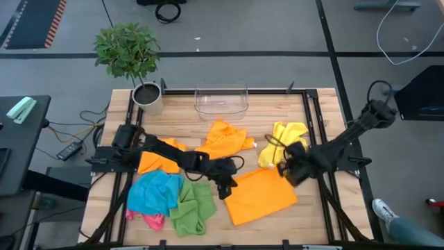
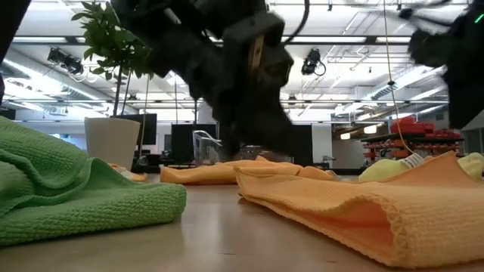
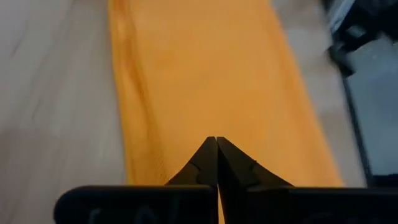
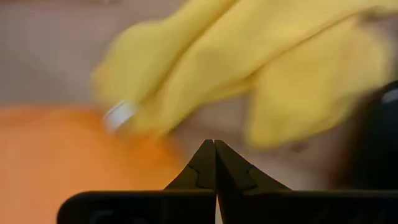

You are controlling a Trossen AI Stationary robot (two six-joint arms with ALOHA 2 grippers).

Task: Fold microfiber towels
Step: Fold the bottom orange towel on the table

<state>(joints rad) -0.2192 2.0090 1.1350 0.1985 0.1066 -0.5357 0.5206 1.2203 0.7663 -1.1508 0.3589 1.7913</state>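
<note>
flat orange towel mid-table, crumpled yellow, blue, green, pink towels around

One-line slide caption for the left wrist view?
Left gripper, fingers shut, poised over the flat orange towel on the wooden table.

A lab or workshop: ceiling strip lights; monitors; floor cables.

two dark jointed arms, black looping cables, each pincer tapering (matte black)
</note>
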